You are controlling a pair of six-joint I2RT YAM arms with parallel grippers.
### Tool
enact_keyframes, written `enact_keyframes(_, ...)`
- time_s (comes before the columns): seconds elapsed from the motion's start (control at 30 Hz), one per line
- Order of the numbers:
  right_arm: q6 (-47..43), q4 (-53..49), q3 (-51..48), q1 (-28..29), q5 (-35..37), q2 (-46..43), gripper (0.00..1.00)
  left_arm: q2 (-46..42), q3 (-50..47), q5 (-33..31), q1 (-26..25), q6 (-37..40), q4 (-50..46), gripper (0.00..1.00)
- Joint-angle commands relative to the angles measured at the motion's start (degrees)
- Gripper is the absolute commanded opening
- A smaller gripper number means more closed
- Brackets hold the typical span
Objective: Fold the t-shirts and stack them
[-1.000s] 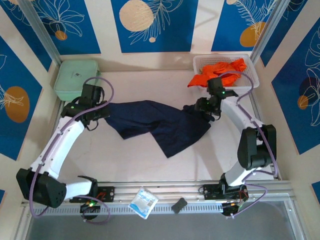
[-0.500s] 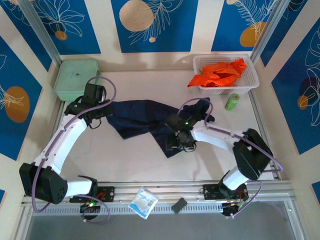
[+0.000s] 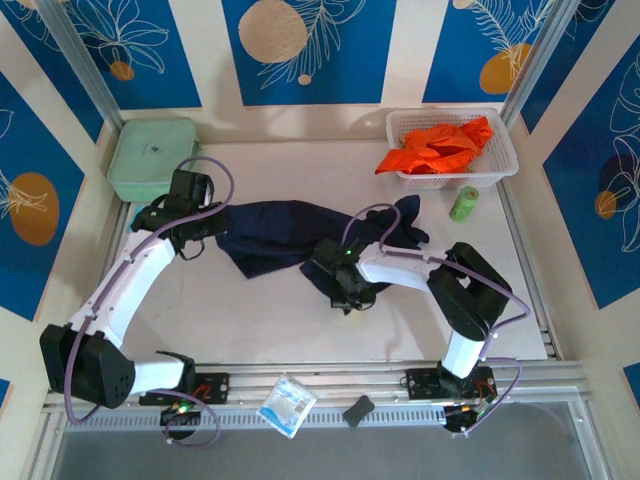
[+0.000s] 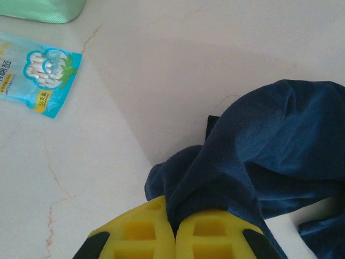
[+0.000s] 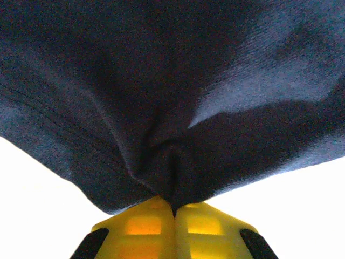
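The navy t-shirt (image 3: 270,235) lies crumpled across the middle of the table. My left gripper (image 3: 205,228) is shut on its left end, and the cloth bunches between the yellow fingers (image 4: 210,234) of that gripper (image 4: 175,218), with the shirt (image 4: 259,140) spreading away to the right. My right gripper (image 3: 345,295) is shut on the shirt's near lower edge. Dark fabric (image 5: 172,91) is pinched at the tips of this gripper (image 5: 173,208) and drapes over them. The orange t-shirt (image 3: 435,145) sits heaped in the white basket (image 3: 503,168) at the back right.
A pale green case (image 3: 152,155) stands at the back left, its corner (image 4: 43,9) near a blue cotton swab packet (image 4: 38,75). A small green bottle (image 3: 464,203) stands in front of the basket. Another packet (image 3: 287,403) and a black piece (image 3: 358,409) lie on the front rail.
My right arm swung from beside the basket to the shirt's near edge and its gripper shut on the cloth. The green bottle came into sight. The left arm barely moved.
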Motion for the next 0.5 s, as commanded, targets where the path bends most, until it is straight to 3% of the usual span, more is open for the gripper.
enact_keyframes(0.0, -0.48, -3.06, -0.07, 0.51, 3.20, -3.32, 0.00, -0.92, -0.43, 0.73, 0.54, -0.44, 0.51, 0.00)
enact_keyframes(0.33, -6.81, -16.13, 14.33, 0.71, 14.39, -17.58, 0.00, -1.60, -0.28, 0.27, 0.65, -0.62, -0.51, 0.00)
enact_keyframes(0.47, -11.65, -19.45, 21.38, -1.93, 18.65, -20.74, 0.00, -1.91, 0.13, -0.13, 0.68, -0.47, -1.15, 0.00)
